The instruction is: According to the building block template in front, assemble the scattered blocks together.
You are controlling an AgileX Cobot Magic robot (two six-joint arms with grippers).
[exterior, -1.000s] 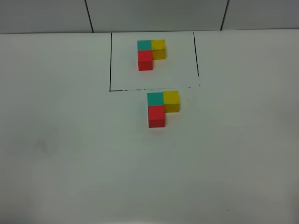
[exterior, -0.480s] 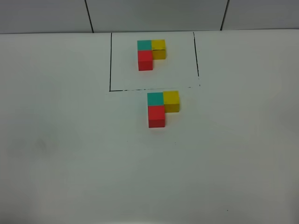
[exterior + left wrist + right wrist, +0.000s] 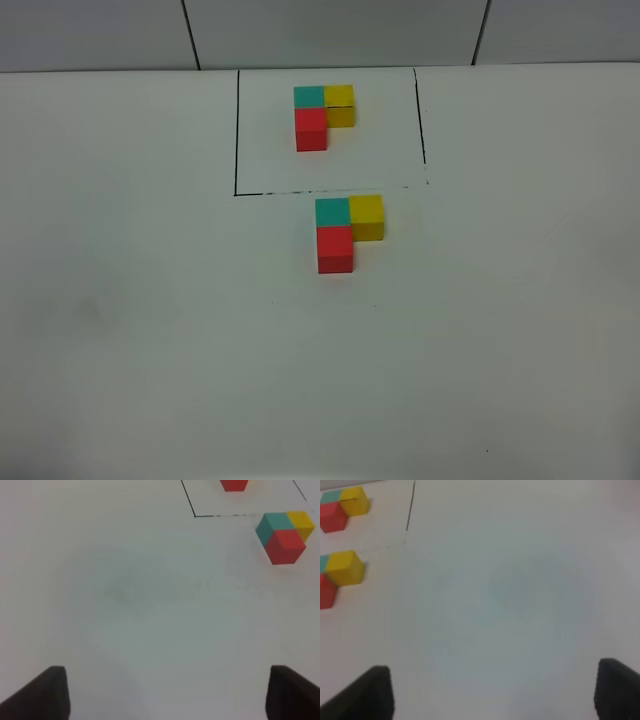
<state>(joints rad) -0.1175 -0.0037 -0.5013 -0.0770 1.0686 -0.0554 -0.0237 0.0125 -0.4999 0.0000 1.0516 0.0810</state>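
Observation:
The building block template (image 3: 324, 115) is an L of teal, yellow and red cubes inside a thin black frame (image 3: 236, 130) at the back. Just in front of the frame the scattered blocks stand pressed together in the same L: teal (image 3: 332, 212), yellow (image 3: 367, 216), red (image 3: 335, 248). The left wrist view shows this cluster (image 3: 284, 536) far ahead of my open, empty left gripper (image 3: 167, 695). The right wrist view shows its yellow cube (image 3: 345, 567) and the template (image 3: 342, 507) far from my open, empty right gripper (image 3: 492, 695). Neither gripper shows in the high view.
The white table (image 3: 150, 330) spreads wide on all sides of the cubes. A grey wall with dark seams (image 3: 190, 35) runs behind the table's back edge.

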